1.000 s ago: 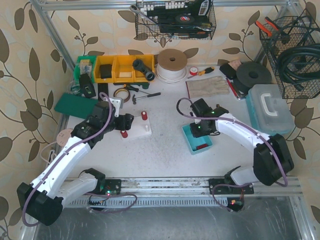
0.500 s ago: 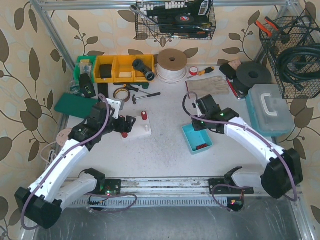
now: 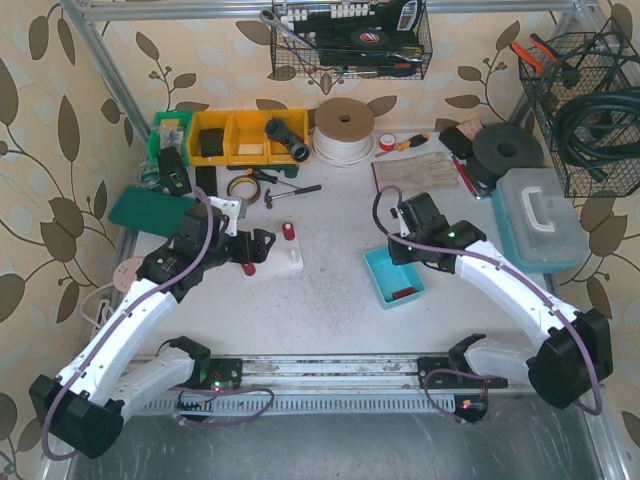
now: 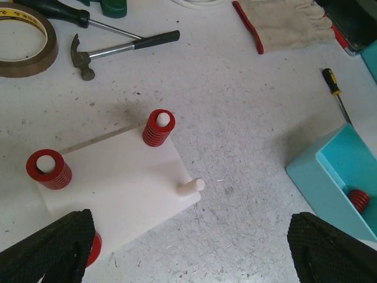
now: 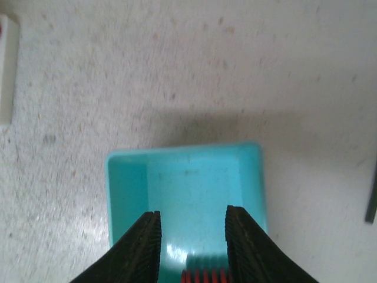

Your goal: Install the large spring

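right hand (image 5: pixel 189 244) narrowly parted, gripping red spring (image 5: pixel 203 276)

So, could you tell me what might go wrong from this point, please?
The right gripper holds a red spring only at its tip above the teal bin, so it may slip. The one bare peg sits at the white base's edge; pressing there could tip it.
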`<action>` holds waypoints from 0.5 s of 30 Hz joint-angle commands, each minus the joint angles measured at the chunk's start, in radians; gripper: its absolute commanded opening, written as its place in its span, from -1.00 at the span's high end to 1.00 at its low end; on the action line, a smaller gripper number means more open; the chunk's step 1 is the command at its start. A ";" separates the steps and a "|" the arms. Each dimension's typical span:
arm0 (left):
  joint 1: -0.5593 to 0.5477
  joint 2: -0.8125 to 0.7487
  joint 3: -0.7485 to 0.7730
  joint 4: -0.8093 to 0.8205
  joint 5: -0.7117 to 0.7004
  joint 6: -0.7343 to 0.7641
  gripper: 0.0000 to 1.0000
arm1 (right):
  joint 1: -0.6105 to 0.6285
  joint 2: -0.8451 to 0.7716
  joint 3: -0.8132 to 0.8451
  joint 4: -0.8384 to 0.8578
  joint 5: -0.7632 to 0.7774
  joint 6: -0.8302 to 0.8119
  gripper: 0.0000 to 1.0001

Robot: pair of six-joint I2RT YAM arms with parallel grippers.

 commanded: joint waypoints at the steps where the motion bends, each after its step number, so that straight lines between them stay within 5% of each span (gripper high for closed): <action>1: 0.004 -0.022 0.008 -0.028 0.024 -0.162 -0.83 | -0.002 0.025 0.059 -0.194 -0.102 0.095 0.34; 7: 0.006 -0.013 0.133 -0.307 -0.043 -0.181 -0.83 | 0.004 -0.029 0.067 -0.292 -0.180 0.113 0.33; 15: 0.005 0.034 0.214 -0.321 -0.123 -0.015 -0.83 | 0.004 0.078 0.029 -0.232 -0.123 0.043 0.17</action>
